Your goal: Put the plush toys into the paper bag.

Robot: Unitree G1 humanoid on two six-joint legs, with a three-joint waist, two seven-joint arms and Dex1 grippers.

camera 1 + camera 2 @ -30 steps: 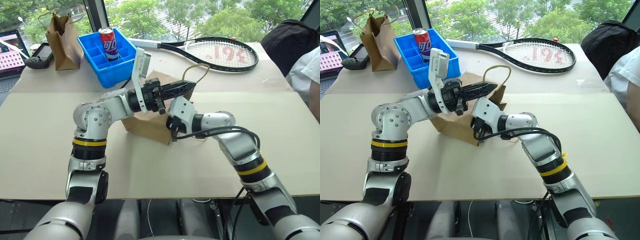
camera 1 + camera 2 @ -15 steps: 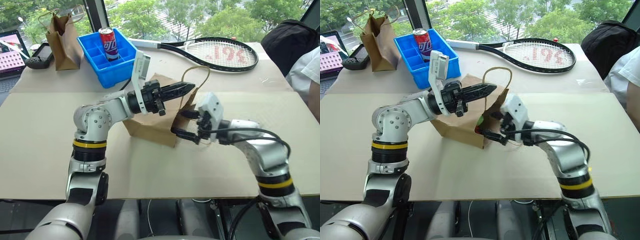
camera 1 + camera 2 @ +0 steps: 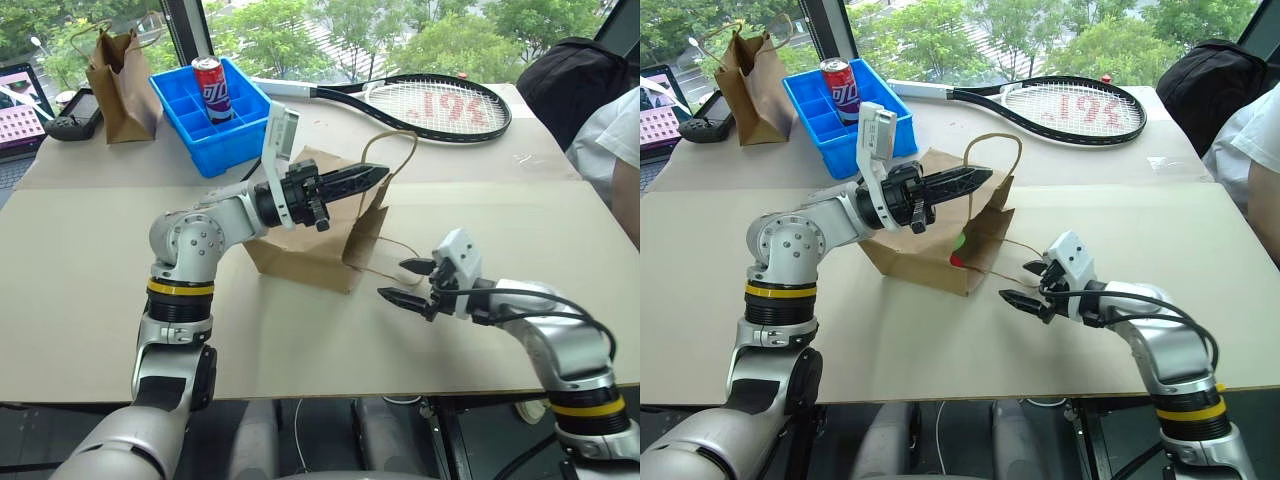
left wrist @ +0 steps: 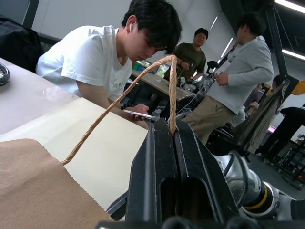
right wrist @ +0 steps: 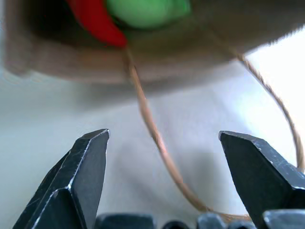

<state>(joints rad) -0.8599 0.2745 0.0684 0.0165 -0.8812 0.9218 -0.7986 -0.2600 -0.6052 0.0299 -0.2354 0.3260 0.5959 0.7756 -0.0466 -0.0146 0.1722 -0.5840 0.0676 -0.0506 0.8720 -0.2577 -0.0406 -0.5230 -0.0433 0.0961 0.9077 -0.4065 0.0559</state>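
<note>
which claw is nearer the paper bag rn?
Left. The left claw is shut on the paper bag's upper cord handle, holding it up. The right claw is open, off to the bag's mouth side above the table, apart from it.

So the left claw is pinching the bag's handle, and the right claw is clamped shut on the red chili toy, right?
Not quite. The left gripper does pinch the paper bag's handle, but the right gripper is open and empty. The right wrist view shows the red chili toy lying inside the bag beside the green toy.
</note>
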